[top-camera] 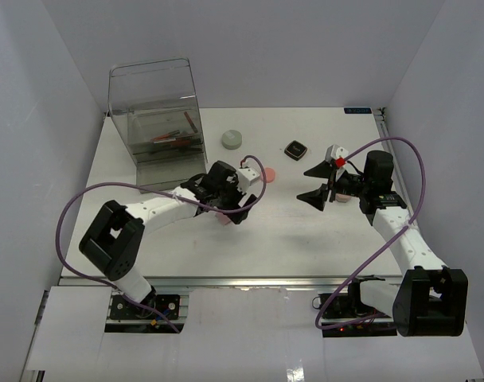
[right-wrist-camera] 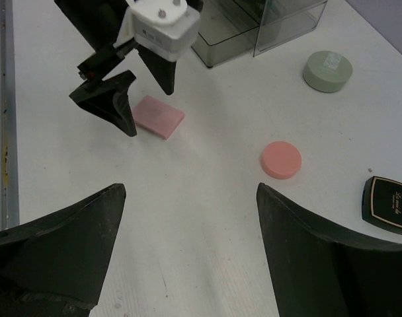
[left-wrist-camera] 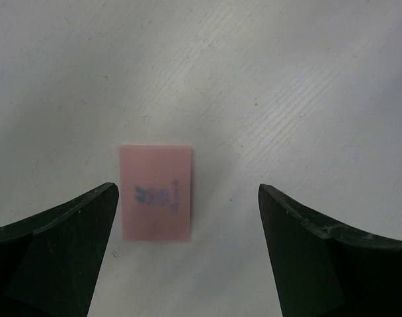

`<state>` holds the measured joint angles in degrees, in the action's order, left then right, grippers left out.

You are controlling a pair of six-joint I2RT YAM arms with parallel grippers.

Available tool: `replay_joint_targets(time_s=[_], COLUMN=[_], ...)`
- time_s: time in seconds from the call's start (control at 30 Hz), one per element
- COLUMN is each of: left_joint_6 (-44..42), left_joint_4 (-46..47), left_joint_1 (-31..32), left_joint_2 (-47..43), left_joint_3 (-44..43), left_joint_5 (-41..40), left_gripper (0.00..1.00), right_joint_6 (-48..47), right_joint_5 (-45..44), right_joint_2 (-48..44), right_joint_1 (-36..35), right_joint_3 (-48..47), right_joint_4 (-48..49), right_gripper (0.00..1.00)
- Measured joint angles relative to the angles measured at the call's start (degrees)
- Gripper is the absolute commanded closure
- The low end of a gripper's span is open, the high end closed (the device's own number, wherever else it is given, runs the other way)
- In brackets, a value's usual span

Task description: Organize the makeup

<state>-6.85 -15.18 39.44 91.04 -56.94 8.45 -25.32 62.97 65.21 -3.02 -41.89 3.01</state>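
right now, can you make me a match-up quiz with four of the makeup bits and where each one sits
1 pink square compact
2 pink disc
3 round jar
4 black compact

A farthest right of the four
B below the open left claw
C just right of the clear box
D between left claw and right claw

Pairs: 1-B, 2-D, 3-C, 4-A

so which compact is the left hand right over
The pink square compact: it lies between the open fingers of the left hand; the black compact sits well away.

Matt pink compact (left-wrist-camera: 156,193), glossy clear plastic box (top-camera: 156,119).
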Motion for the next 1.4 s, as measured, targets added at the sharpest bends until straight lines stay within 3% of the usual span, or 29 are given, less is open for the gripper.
replay_joint_targets(time_s=[0.33, 0.83, 1.4], left_joint_6=[-4.96, -6.24, -5.35], left_joint_4=[-5.44, -7.87, -9.87], left_joint_1=[1.60, 2.04, 2.04], left_joint_2=[7.23, 11.85, 13.25], left_joint_3=[-5.04, -7.13, -8.76], left_joint_5=[-7.76, -10.18, -9.11], left_gripper=[0.02, 0.03, 0.17], right_joint_6=[0.02, 0.04, 0.12], right_joint_5=[0.33, 0.45, 0.65], right_joint_2=[0.00, 0.00, 0.00], right_joint_1=[0.39, 0.45, 0.76], right_joint_3=[0.00, 0.00, 0.00], right_joint_4=[0.00, 0.02, 0.04], right_gripper=[0.13, 0.13, 0.13])
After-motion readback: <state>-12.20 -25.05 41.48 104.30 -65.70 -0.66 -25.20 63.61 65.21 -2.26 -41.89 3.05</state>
